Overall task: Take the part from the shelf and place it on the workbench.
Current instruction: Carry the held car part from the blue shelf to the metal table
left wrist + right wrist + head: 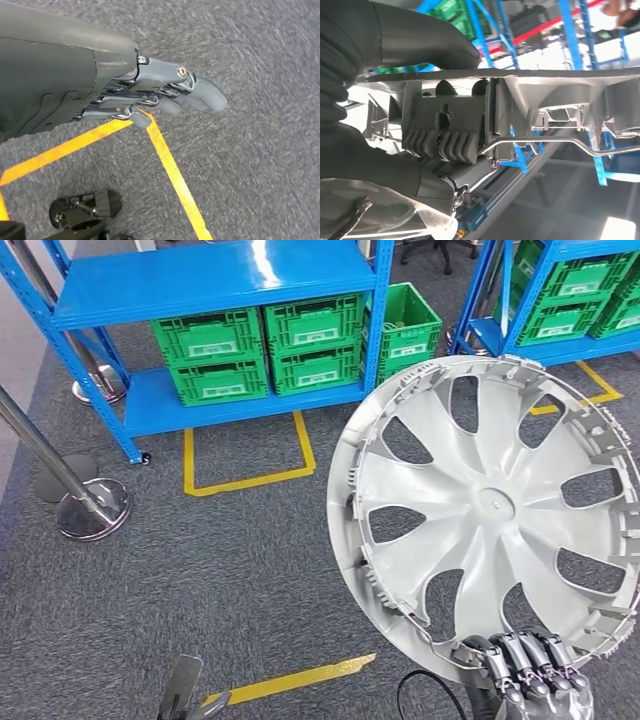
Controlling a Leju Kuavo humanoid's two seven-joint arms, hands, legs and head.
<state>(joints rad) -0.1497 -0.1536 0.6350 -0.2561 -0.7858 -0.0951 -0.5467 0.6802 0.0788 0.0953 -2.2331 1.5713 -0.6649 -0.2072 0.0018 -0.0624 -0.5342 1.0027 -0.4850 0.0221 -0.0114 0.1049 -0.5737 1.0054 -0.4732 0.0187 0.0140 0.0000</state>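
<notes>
While the left hand [166,95] hangs empty, fingers straight, the right hand [528,665] grips the upright wheel cover [483,510] by its rim.

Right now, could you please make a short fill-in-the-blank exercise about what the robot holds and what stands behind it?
1. The right hand grips the silver wheel cover at its ____ edge.
2. The crates on the blue shelf are ____ in colour.
3. The lines marked on the grey carpet are ____.
4. The left hand holds ____.

Missing words: lower; green; yellow; nothing
</notes>
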